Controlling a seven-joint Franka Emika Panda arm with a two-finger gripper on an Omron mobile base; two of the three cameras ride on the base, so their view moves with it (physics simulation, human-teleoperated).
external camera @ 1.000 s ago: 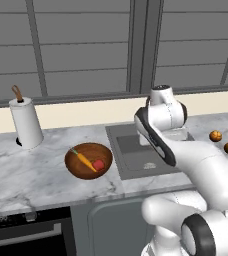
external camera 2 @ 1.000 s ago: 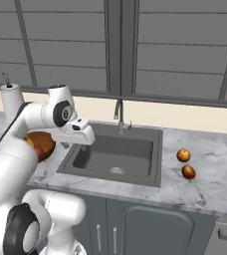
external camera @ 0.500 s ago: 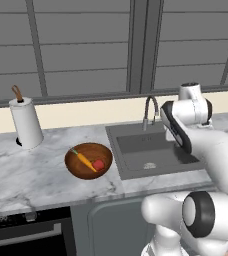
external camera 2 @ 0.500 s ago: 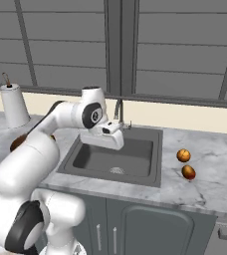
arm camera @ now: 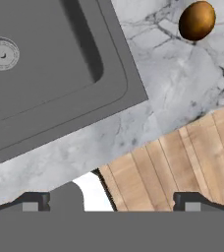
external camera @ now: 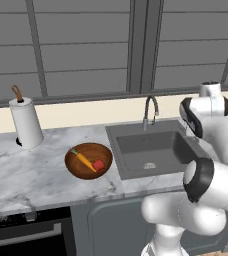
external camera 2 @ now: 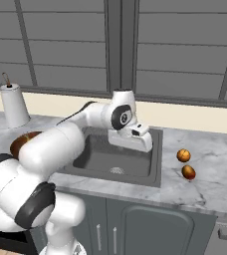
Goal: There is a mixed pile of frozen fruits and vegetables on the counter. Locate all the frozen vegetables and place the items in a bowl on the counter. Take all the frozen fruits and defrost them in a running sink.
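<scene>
In the left base view the carrot (external camera: 84,160) is lying inside the bowl (external camera: 88,160), left of centre in the frame, its long axis running on a diagonal with the green top pointing to the upper left and the orange tip to the lower right, where the small red piece (external camera: 98,164) is sitting just beside it. The bowl is resting on the white marble bench (external camera: 31,175) just left of the sink (external camera: 153,150), whose curved faucet (external camera: 149,111) is standing at the basin's far edge; a paper towel roll (external camera: 25,121) is standing well apart at the upper left. The right base view is giving what that view is not: the two orange-brown balls (external camera 2: 183,155) (external camera 2: 188,172) are lying near each other on the bench right of the sink, one above the other in the frame, and the gripper (external camera 2: 135,139) is hanging over the basin's right part. In the hand view the finger tips (arm camera: 31,201) are standing wide apart with nothing between them, the drain (arm camera: 2,53) is sitting at the upper left, one ball (arm camera: 197,20) at the upper right, and wooden floor (arm camera: 182,167) at the lower right.
</scene>
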